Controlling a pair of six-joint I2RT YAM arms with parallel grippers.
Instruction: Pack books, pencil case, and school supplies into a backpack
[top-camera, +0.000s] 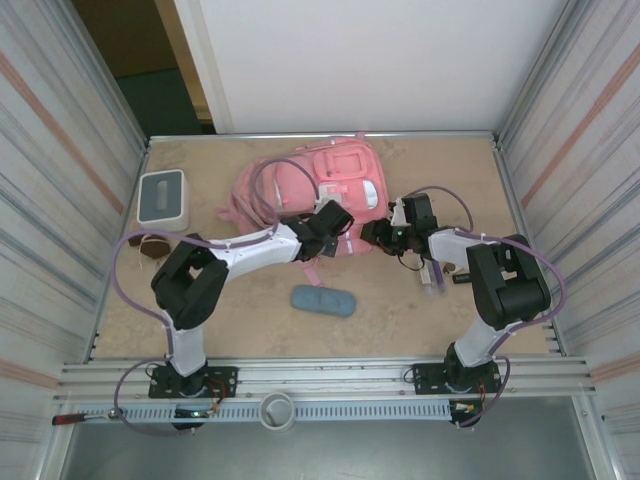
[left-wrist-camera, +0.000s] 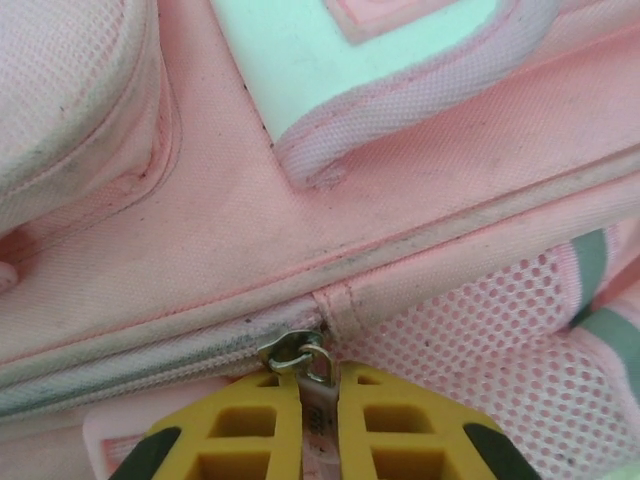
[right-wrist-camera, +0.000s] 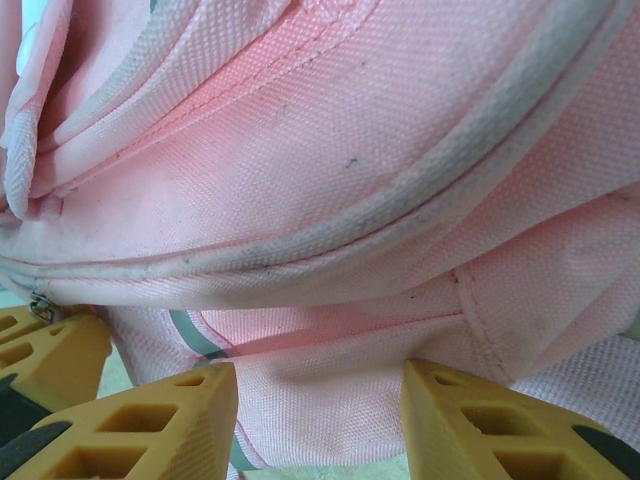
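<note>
Right, the backpack (top-camera: 300, 185) lies flat at the far middle of the table (top-camera: 455, 175), pockets up, and I've got both arms in on its near edge. The left gripper (left-wrist-camera: 320, 395) is clenched right down on the zip pull (left-wrist-camera: 300, 352), with a yellow pad either side of the little metal tab, just beside the mesh pocket (left-wrist-camera: 480, 320). The right gripper (right-wrist-camera: 320, 410) sits just right of that, jaws half apart with a fold of pink cloth filling the gap. It looks like a bracing hold, but I can't tell whether it's truly biting. The whole backpack is soft fabric, light and floppy, so I reckon it'll bunch up and drag along rather than let the zip run unless something pins it. The piped seam (right-wrist-camera: 400, 210) by the zip looks the firmest place to hold. That tab is small and slick and easy to lose off-line, so any pull should follow the track. The pencil case (top-camera: 323, 300) waits on the near side, close to the backpack, and the supplies (top-camera: 435, 280) lie by the right arm
</note>
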